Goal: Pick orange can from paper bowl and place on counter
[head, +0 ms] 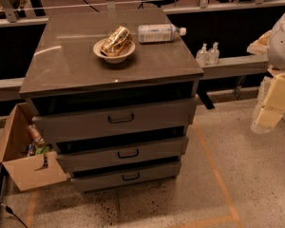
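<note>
The orange can [117, 40] lies on its side in the paper bowl [103, 52], its upper end sticking out over the far rim. The bowl sits on the counter [66, 65], near its middle and a little towards the front. My gripper [271, 112] hangs at the right edge of the view, well to the right of the cabinet and higher than the counter top, far from the can. It holds nothing that I can see.
A clear plastic bottle [159, 33] with a white label lies on the counter just right of the bowl. Two small bottles [207, 54] stand on a ledge right of the cabinet. An open cardboard box [23, 151] sits on the floor at the left.
</note>
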You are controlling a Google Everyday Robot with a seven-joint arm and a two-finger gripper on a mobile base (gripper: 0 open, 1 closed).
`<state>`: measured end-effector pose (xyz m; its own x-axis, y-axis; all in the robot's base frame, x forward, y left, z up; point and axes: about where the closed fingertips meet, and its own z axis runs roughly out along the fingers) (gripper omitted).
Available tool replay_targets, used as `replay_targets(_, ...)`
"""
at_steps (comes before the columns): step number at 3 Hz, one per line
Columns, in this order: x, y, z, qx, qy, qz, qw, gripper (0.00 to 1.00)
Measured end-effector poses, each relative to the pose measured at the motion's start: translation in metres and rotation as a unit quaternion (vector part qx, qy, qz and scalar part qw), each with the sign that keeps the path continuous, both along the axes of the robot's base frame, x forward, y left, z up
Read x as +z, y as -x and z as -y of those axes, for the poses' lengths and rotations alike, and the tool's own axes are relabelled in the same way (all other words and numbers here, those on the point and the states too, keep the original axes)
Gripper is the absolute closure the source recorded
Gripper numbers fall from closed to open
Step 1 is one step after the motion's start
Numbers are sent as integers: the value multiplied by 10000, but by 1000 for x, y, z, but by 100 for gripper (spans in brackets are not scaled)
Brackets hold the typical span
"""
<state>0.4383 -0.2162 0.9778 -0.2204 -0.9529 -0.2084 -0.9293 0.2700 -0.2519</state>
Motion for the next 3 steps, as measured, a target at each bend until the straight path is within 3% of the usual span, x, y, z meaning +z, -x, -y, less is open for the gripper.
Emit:
replay_targets(1, 0, 0, 0, 0, 0, 1, 10000, 0)
replay_targets(2, 6, -30, -8, 39, 67, 456, 9989, 0)
replay_targets(3, 27, -104, -28, 524, 432, 1325, 9889, 0)
